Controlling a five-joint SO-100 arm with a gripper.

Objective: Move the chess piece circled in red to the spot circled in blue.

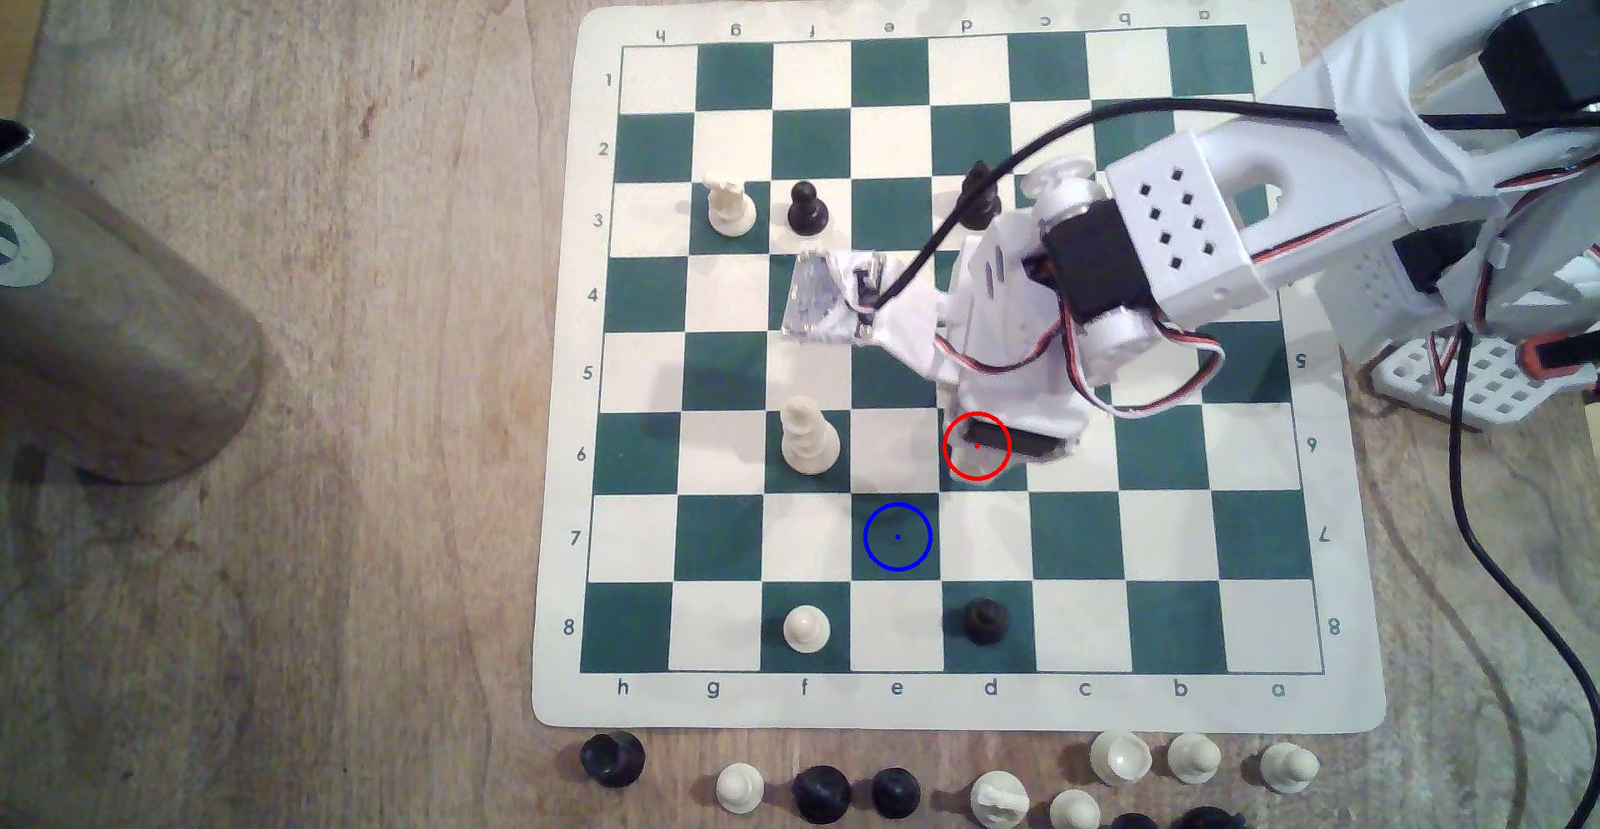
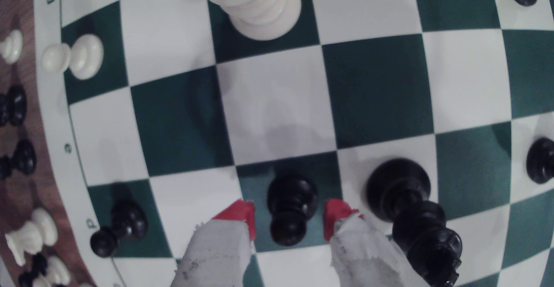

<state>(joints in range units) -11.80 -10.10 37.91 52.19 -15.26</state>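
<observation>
Exterior view: the arm is being held out over the green-and-white chessboard [image 1: 952, 708] from the exterior view's right, and the gripper [image 1: 996, 440] is being held down on the red-ringed green square in the row marked 6. The black pawn [image 1: 977, 435] is largely being hidden here by the wrist. The blue-ringed square [image 1: 898, 536] is lying diagonally adjacent, one row nearer the lettered edge and toward the exterior view's left; it is bare. The step in hand is judged to be the grasp itself. The board is lying flat on a worn wooden table [image 1: 303, 535], with spare pieces being kept along both board edges and a grey cylinder [image 1: 104, 336] standing well apart at the exterior view's left.

Wrist view: the red-tipped fingers [image 2: 239, 215] are being closed, one on each side of the black pawn [image 2: 290, 209], with a gap showing on both sides; nothing is being pinched yet. A tall black piece [image 2: 413, 212] is standing just beside one finger, so the closing is judged to call for care, then a lift clear of the board and a short diagonal carry. A white piece [image 2: 257, 5] is standing farther off.
</observation>
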